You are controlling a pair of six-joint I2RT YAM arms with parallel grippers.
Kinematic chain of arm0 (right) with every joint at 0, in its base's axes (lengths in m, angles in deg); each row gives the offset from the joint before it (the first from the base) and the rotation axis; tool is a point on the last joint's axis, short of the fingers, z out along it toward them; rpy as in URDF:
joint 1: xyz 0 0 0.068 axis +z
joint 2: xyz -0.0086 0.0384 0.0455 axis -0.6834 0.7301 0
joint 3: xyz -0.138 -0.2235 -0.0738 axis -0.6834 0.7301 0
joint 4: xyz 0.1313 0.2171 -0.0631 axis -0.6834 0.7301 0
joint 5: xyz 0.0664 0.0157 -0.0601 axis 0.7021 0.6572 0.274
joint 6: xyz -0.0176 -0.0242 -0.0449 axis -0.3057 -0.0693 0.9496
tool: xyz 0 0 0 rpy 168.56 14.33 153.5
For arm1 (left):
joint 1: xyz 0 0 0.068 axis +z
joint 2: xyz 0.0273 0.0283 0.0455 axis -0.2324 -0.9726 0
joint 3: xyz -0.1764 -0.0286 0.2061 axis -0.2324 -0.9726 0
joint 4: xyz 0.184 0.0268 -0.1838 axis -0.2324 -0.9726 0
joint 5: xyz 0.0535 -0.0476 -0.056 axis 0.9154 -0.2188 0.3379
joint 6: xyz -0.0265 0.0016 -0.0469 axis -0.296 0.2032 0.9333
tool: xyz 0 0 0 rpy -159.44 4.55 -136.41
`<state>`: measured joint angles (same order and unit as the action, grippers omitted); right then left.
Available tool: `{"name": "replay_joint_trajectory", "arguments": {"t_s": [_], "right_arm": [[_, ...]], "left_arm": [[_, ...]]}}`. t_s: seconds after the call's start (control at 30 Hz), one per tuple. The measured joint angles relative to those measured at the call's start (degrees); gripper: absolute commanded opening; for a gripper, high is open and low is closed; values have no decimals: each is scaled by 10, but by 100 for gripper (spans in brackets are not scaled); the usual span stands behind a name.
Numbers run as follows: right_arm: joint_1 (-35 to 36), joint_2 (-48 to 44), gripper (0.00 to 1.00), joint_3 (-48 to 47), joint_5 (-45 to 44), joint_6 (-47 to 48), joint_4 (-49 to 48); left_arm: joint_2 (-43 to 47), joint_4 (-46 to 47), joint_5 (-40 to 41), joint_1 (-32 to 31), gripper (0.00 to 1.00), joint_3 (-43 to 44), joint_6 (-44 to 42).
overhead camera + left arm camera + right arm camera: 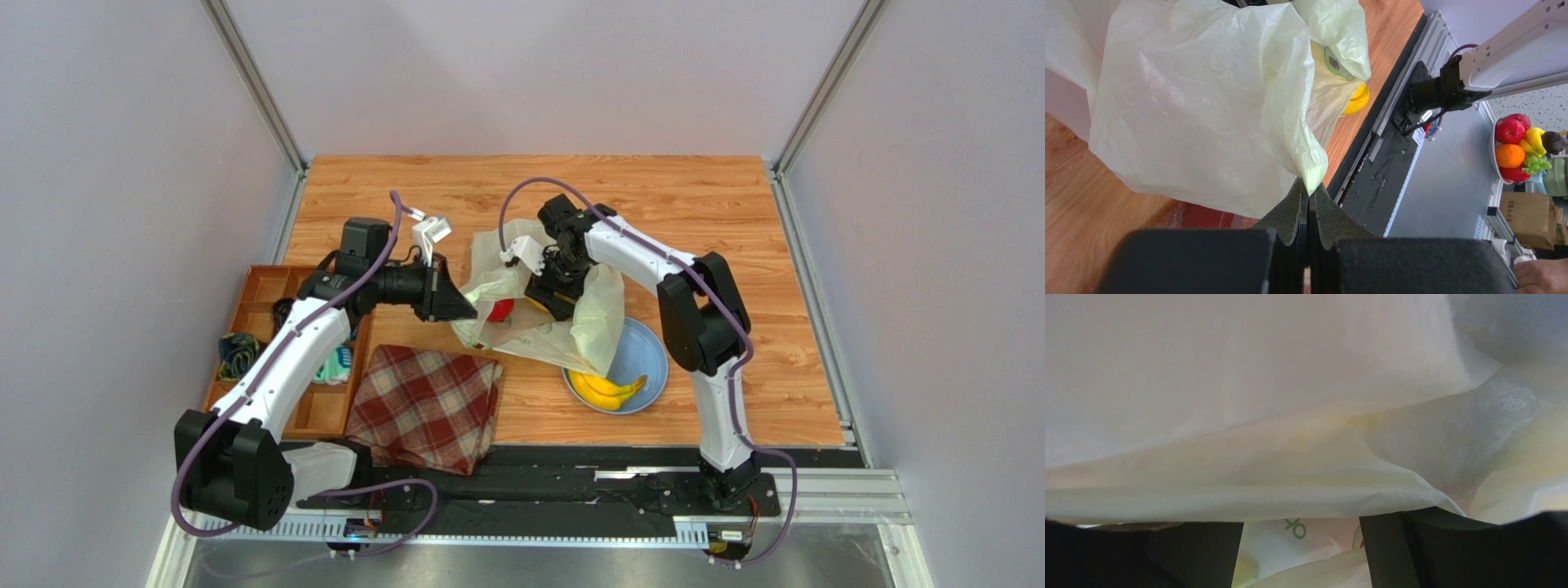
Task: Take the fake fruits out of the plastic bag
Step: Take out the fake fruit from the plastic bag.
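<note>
The plastic bag (599, 321) is thin, crinkly and pale yellow-green. It sits spread open just left of the blue plate (648, 355), and one flap hangs over the plate's rim. The yellow banana bunch (607, 390) lies on the plate. A red round fruit (499, 310) peeks out at the bag's side away from the plate.

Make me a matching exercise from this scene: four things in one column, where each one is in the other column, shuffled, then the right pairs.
Things:
1. banana bunch
2. plaid cloth
3. plastic bag
4. red fruit

Places:
A. pinched in the shut jaws of the left gripper
B. on the blue plate
C. inside the plastic bag
D. lying next to the wooden tray

Pairs: 1-B, 2-D, 3-A, 4-C
</note>
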<state>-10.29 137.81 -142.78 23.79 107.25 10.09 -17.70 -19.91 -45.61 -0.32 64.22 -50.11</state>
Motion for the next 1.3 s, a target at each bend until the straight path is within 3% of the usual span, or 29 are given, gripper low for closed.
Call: {"name": "replay_joint_trajectory", "arguments": {"t_s": [0.1, 0.23, 0.37, 0.47, 0.57, 0.77, 0.93, 1.1, 1.3], "right_arm": [[0, 12, 72, -12, 0, -1, -1], [1, 21, 68, -30, 0, -5, -5], [4, 22, 40, -34, -10, -9, -17], [5, 28, 26, -37, -19, -12, -22], [5, 30, 20, -37, -26, -13, -24], [4, 7, 19, -37, -10, -9, -9], [4, -97, 20, -27, 26, 24, 47], [2, -224, 20, 39, 46, 78, 112], [-20, -303, 19, 104, 71, 90, 143]], "left_arm": [[-5, 2, -2, 0, 0, 0, 0], [-7, 3, -5, 0, 0, 0, 0], [-11, 3, -7, 0, 0, 0, 0], [-17, 3, -7, 0, 0, 0, 1], [-24, 8, -7, 0, 0, 1, 5], [-34, 24, -3, 0, 0, 9, 17], [-45, 38, 19, 0, 0, 31, 22], [-66, 57, 48, 4, 0, 61, 33], [-99, 78, 67, 4, 0, 75, 51]]}}
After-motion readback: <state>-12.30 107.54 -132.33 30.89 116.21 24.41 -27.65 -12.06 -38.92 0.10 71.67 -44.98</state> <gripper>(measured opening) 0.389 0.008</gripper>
